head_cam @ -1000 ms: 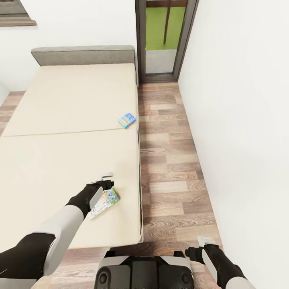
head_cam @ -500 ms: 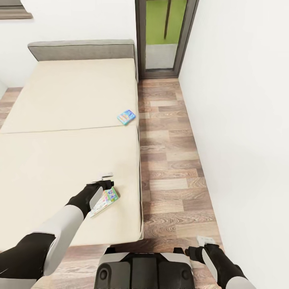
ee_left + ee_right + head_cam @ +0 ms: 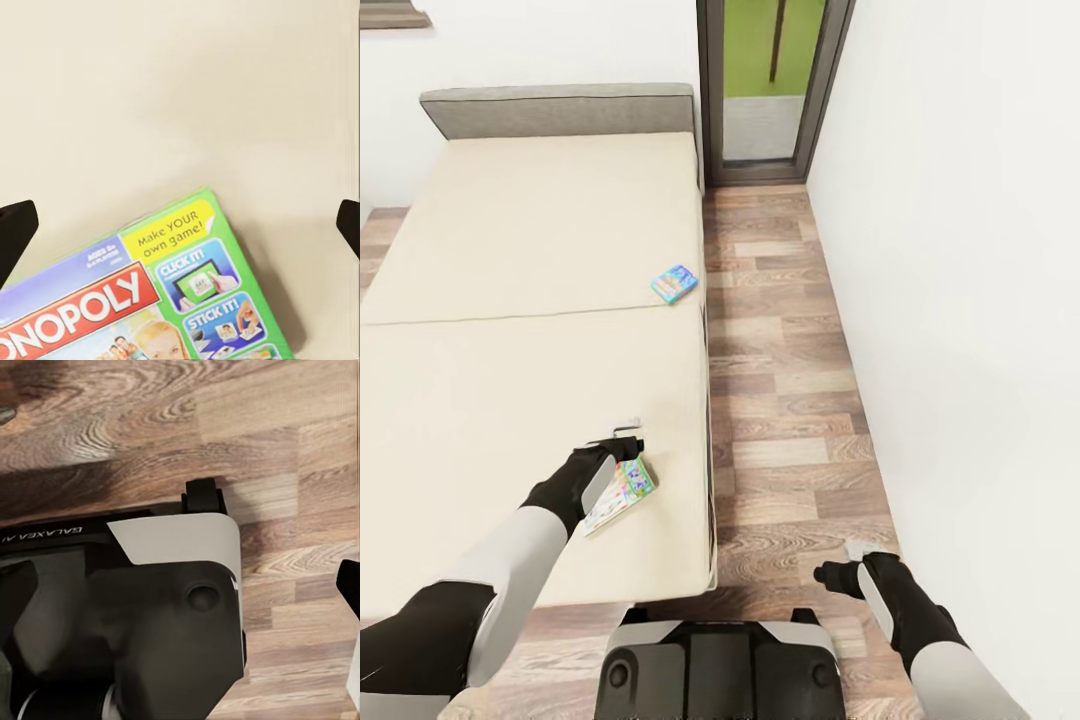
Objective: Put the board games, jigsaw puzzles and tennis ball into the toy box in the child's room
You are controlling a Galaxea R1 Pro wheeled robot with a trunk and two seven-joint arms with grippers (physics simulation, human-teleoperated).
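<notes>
Ur left gripper (image 3: pixel 628 436) hangs over near board game (image 3: pixel 619 496), jaws spread wide, nothing pinched; in wrist cam box (image 3: pixel 142 300) lies flat on bed (image 3: pixel 530 300) under fingers. Box sits by bed's right edge, foot end; long axis runs diagonal to that edge. Left arm far nearer. Blue board game (image 3: pixel 674 283) also by bed's right edge, mid-length, well apart. Right gripper (image 3: pixel 852 560) off bed, over floor (image 3: pixel 780 380), looks spread, empty.

Vs 1 s ago: view shifted, so camera moved; right arm sits higher, left unchanged over box.
</notes>
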